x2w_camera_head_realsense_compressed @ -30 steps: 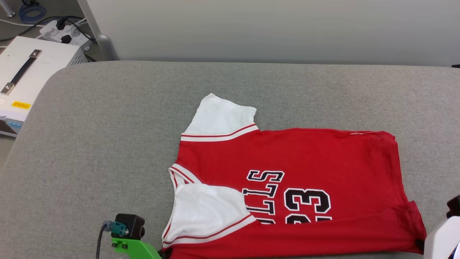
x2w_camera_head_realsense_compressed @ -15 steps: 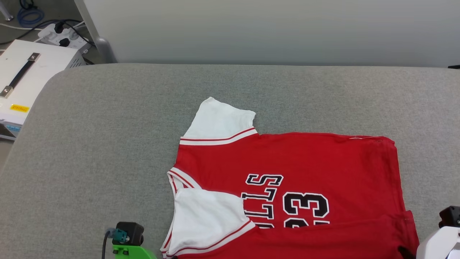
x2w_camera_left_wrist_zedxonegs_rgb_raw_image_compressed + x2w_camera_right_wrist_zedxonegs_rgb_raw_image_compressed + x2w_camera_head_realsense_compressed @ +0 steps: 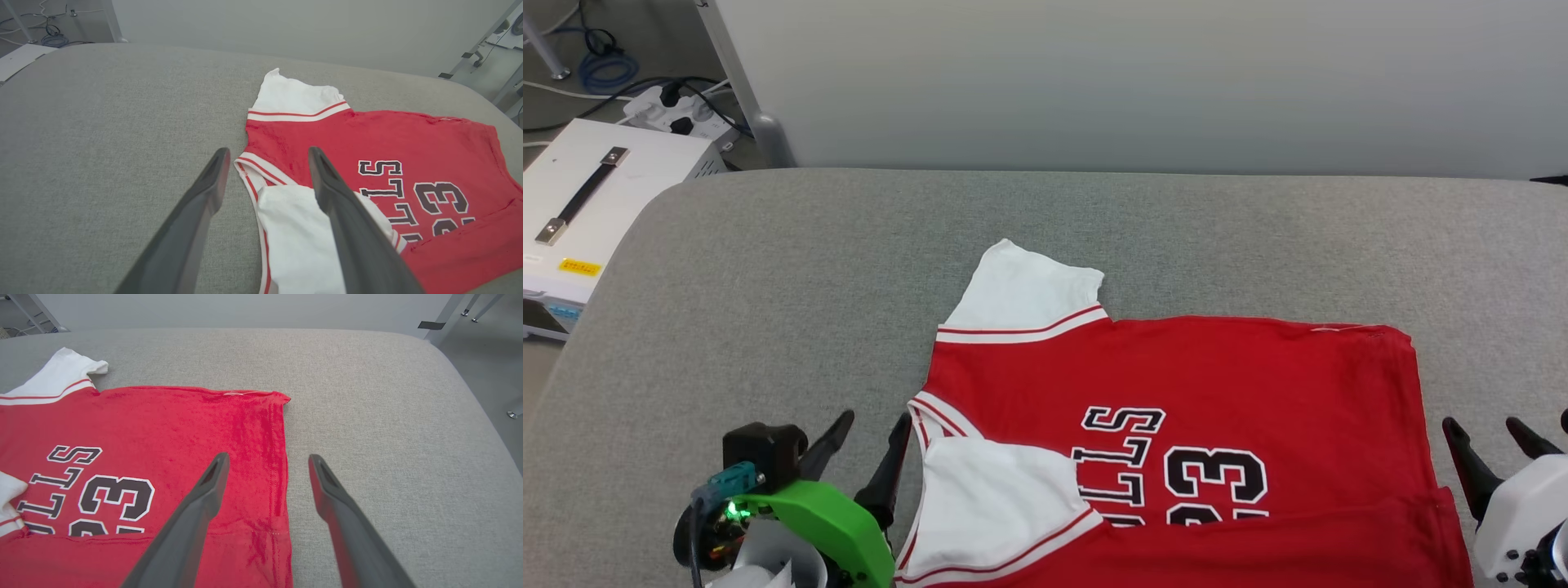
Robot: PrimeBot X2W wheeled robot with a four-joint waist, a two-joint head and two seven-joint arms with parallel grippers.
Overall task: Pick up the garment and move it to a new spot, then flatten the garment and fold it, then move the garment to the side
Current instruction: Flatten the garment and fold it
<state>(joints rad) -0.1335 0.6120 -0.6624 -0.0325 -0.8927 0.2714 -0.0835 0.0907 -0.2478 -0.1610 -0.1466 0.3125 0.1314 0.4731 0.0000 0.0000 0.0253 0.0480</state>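
Across the grey cushion (image 3: 768,286), from the middle of my head view out toward 4 o'clock, lies the garment (image 3: 1217,376). It lies chest up, with its collar toward 9 o'clock and its hem toward 3 o'clock. Its far sleeve (image 3: 1021,286) lies flat, pointing to 12 o'clock. Its near sleeve (image 3: 996,498) is folded in over the chest at 6 o'clock and hides the start of the black lettering. The near long edge is turned up over the bottoms of the letters and the number.

My left gripper (image 3: 877,418) sits at 7 o'clock, fingers spread wide with nothing between them, just beside the striped collar. Through its wrist camera one finger crosses in front of the folded sleeve; whether it touches the cloth I cannot tell. My right gripper (image 3: 1480,425), at 4 o'clock, is likewise spread and empty. In its wrist view its fingers stand either side of the hem line.

Off the cushion at 10 o'clock stands a white box (image 3: 588,188) with a black handle.
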